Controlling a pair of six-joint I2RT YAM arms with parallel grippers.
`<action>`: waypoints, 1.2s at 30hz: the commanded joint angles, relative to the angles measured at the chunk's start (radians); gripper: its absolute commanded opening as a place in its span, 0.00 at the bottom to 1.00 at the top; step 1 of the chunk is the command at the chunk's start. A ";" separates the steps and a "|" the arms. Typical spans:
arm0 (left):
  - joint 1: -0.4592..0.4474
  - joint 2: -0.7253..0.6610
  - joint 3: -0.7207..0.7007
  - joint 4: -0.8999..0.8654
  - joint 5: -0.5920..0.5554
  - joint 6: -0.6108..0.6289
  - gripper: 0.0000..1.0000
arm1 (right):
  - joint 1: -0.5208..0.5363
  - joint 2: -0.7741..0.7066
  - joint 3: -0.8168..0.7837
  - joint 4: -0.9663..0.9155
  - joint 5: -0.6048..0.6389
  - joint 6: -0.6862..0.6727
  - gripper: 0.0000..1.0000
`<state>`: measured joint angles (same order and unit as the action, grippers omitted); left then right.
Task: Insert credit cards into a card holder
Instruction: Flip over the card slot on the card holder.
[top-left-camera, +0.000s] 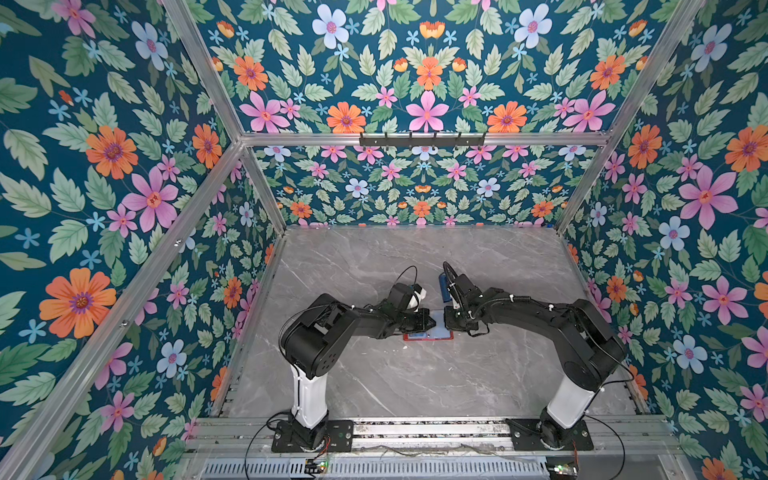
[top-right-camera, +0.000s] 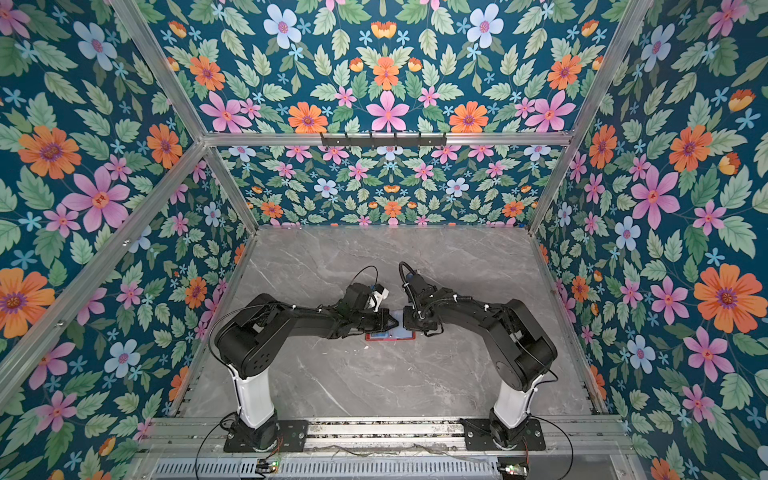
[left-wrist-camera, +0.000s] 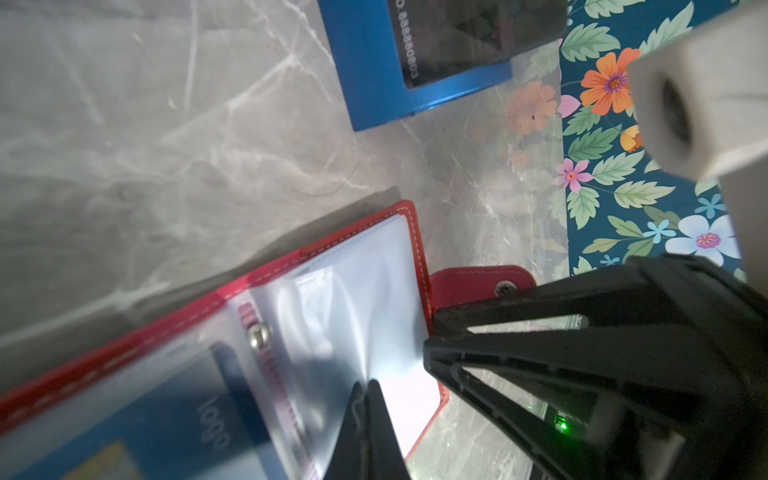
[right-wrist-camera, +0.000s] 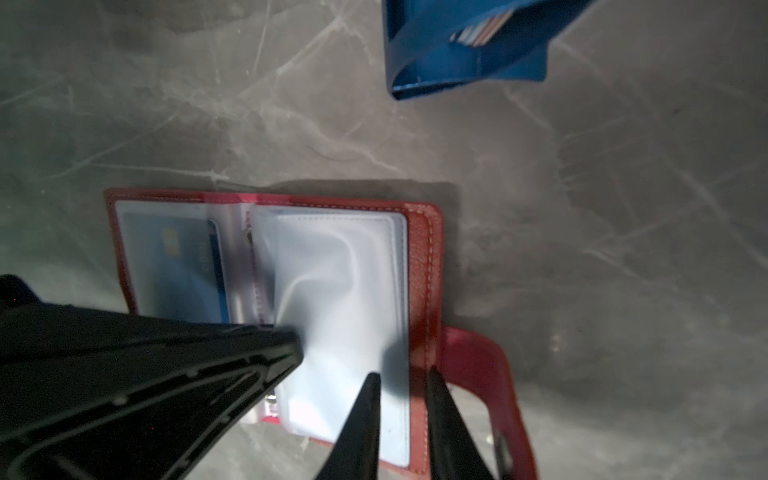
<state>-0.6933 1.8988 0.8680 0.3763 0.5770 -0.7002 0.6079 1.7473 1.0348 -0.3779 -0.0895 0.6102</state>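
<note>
The red card holder (top-left-camera: 428, 335) (right-wrist-camera: 419, 270) lies open on the table between both arms. Its left sleeve holds a bluish credit card (right-wrist-camera: 183, 270) (left-wrist-camera: 166, 415). My left gripper (left-wrist-camera: 365, 384) (top-left-camera: 432, 322) is shut, its tips pinching a clear sleeve (left-wrist-camera: 353, 299) that bows up toward them. My right gripper (right-wrist-camera: 401, 372) (top-left-camera: 446, 318) points down at the holder's right edge with its jaws a little apart. One tip is over the sleeves, the other at the red border by the snap tab (right-wrist-camera: 482, 374). More credit cards (right-wrist-camera: 478, 31) stand in a blue rack.
The blue card rack (top-left-camera: 444, 286) (left-wrist-camera: 374, 75) stands just behind the card holder, close to the right wrist. Floral walls enclose the marble table (top-left-camera: 415, 382) on three sides. The arm bases sit on a rail at the front edge.
</note>
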 joint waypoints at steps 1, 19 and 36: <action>0.000 -0.016 -0.003 0.004 -0.006 0.004 0.00 | 0.000 -0.007 -0.005 -0.015 0.046 0.026 0.22; 0.001 -0.032 -0.017 0.004 -0.022 0.008 0.00 | 0.000 -0.010 -0.006 -0.032 0.094 0.063 0.20; 0.001 -0.027 -0.021 0.026 0.001 0.006 0.00 | 0.001 0.063 0.050 -0.063 -0.006 -0.014 0.40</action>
<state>-0.6933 1.8751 0.8478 0.3836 0.5705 -0.7002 0.6079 1.8000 1.0851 -0.4084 -0.0765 0.6144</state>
